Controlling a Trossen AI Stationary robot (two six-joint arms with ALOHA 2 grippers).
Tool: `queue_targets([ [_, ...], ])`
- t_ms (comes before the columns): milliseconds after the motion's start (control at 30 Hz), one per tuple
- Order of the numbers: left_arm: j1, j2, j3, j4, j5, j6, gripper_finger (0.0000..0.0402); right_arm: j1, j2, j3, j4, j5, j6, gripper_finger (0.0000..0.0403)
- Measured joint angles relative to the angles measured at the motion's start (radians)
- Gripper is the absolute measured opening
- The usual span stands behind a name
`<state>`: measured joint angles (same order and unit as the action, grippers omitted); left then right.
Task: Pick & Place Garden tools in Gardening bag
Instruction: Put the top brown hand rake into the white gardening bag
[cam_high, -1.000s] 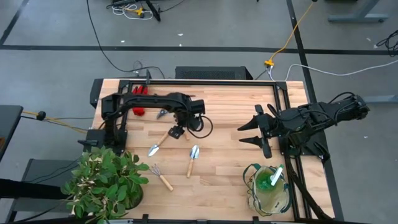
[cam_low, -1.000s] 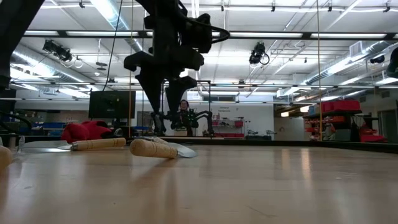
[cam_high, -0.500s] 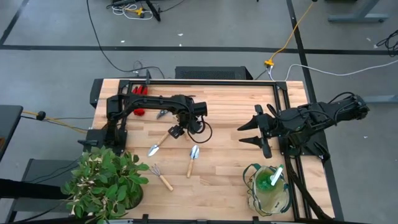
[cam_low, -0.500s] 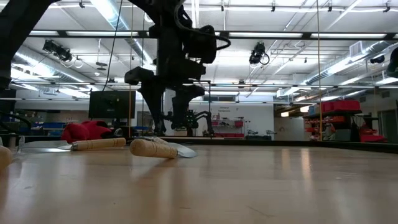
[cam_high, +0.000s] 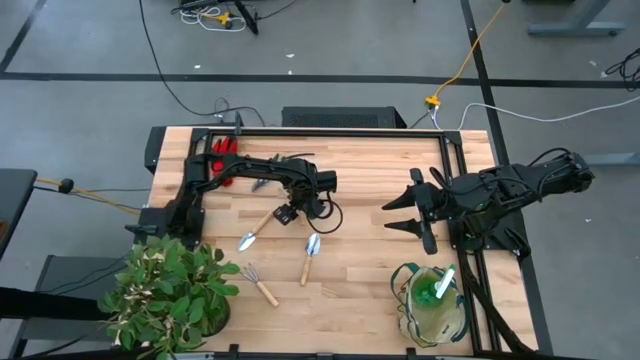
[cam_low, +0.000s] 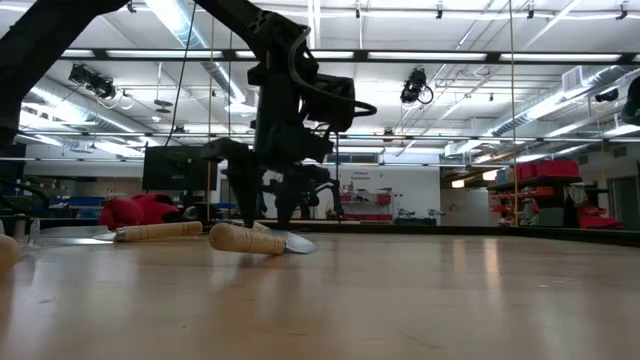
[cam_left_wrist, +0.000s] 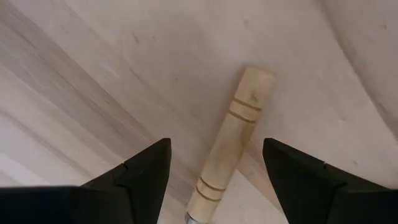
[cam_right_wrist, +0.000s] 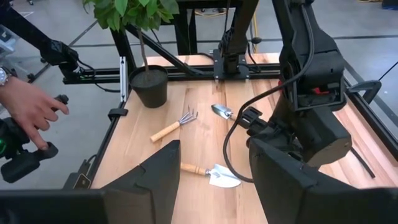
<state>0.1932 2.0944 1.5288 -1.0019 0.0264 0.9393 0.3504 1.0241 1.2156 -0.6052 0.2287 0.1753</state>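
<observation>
Currently my left gripper (cam_high: 284, 212) is lowered over the wooden handle of one trowel (cam_high: 258, 227), with the fingers spread and released; nothing is grasped yet. The left wrist view shows that handle (cam_left_wrist: 231, 138) lying lengthwise in the gap, one dark finger (cam_left_wrist: 144, 172) on each side, so a straight closure should pinch it across its width. I judge this alignment deliberate: the round handle gives a firmer hold than the flat silver blade. In the low view the fingertips sit close to the table (cam_high: 370, 170), just behind the handle. A second trowel (cam_high: 310, 256) lies just beside the first, and a small rake (cam_high: 258, 282) lies nearer the potted plant (cam_high: 168, 292); both remain untouched. The red gloves (cam_high: 222, 162) rest at the far left part of the table, partly under my left arm. The gardening bag (cam_high: 432, 305) stands at the near right corner, well apart from the tools, and already holds a green-and-white item (cam_high: 436, 288). My right gripper (cam_high: 412, 213) waits above the table beside the bag, jaws parted and empty. A person's hand (cam_right_wrist: 25, 109) holds a controller beyond the table edge.
</observation>
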Motion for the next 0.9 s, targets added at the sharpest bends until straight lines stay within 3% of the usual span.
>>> queue_targets([
  [433,0.001,0.003,0.000,0.019,-0.008,0.120,0.0263,0.000,0.000,0.000,-0.001,0.000,0.000,0.0194],
  [900,-0.002,-0.004,-0.076,0.075,-0.033,0.048,0.0263,0.000,0.000,0.000,-0.002,0.000,0.000,0.0194],
])
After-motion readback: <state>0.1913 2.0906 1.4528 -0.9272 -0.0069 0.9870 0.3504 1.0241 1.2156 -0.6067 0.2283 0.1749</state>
